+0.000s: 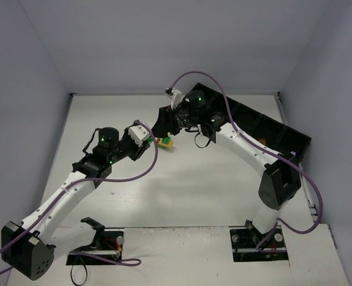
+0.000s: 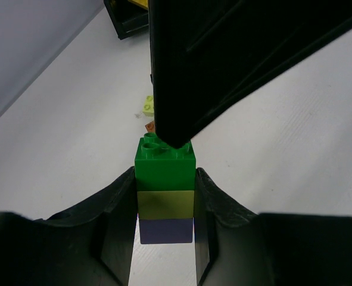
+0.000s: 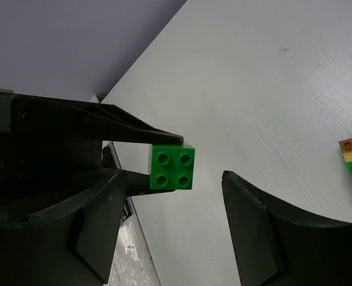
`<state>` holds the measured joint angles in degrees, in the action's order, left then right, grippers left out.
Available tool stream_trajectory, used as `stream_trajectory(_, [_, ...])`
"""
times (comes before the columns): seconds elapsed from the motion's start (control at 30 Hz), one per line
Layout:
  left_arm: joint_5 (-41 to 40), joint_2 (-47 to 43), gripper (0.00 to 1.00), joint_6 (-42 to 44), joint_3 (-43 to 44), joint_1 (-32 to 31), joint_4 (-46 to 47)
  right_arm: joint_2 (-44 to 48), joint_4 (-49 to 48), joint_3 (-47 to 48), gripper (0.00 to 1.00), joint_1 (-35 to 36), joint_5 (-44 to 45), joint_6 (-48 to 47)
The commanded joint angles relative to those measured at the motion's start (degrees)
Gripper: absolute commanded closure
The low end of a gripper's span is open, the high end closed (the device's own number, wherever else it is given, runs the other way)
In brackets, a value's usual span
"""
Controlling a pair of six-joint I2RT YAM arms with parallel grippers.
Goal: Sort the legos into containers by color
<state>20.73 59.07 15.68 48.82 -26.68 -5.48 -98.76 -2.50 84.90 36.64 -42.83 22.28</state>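
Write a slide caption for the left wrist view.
Left gripper clamps a stack of green, olive and lilac legos; the right gripper's dark finger looms over its top.

The green brick looked smooth, glossy plastic; the white table beneath it was matt, finely ribbed.

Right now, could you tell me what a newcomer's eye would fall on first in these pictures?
First, the stack of three bricks, green over lime over lilac, clamped in the left tool near the middle of the table. Next, the right tool, open, poised right over that stack's green brick. Behind it, a black row of containers lines its far right edge.
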Motion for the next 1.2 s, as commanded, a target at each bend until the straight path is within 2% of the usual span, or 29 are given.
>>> stream_trajectory(0.0, [0.8,0.7,0.98,0.9,2.1,-0.2,6.8,0.4,-2.9,0.4,0.38,0.9,-3.0,-0.1])
stream_trajectory(0.43, [1.8,0.7,0.98,0.2,2.8,-0.2,7.7,-2.2,-2.7,0.3,0.37,1.7,-2.3,-1.2])
stream_trajectory(0.57, [2.2,0.3,0.97,-0.5,2.2,-0.3,8.3,-2.7,-2.7,0.7,0.44,1.9,-2.9,-1.4])
stream_trajectory(0.67, [2.4,0.4,0.97,-0.7,2.0,-0.3,8.6,-3.0,-2.8,1.1,0.53,1.9,-3.7,-1.5])
stream_trajectory(0.77, [2.6,0.5,0.97,-1.0,1.8,-0.5,9.1,-3.1,-2.8,1.1,0.74,1.9,-4.2,-2.0])
stream_trajectory(0.8, [2.6,0.6,0.97,-1.0,1.8,-0.6,9.1,-3.0,-2.8,1.1,0.88,1.9,-4.3,-2.1])
stream_trajectory(0.83, [2.6,0.6,0.97,-1.1,1.8,-0.6,8.9,-2.9,-2.8,1.1,0.94,1.9,-4.2,-2.1])
stream_trajectory(0.87, [2.6,0.6,0.94,-1.0,1.8,-0.7,8.8,-2.8,-2.8,0.9,0.99,1.9,-4.1,-2.4])
stream_trajectory(0.97, [2.5,0.4,0.67,-1.2,1.5,-0.7,8.5,-2.1,-2.8,0.5,1.0,1.8,-3.5,-2.9])
stream_trajectory(1.1, [2.1,0.2,0.55,-2.1,1.3,-0.7,8.2,-1.6,-2.8,0.4,1.0,1.5,-3.2,-2.9])
stream_trajectory(1.17, [1.5,0.2,0.54,-2.3,1.0,-0.7,8.1,-1.3,-2.8,0.4,1.0,1.2,-3.1,-3.1])
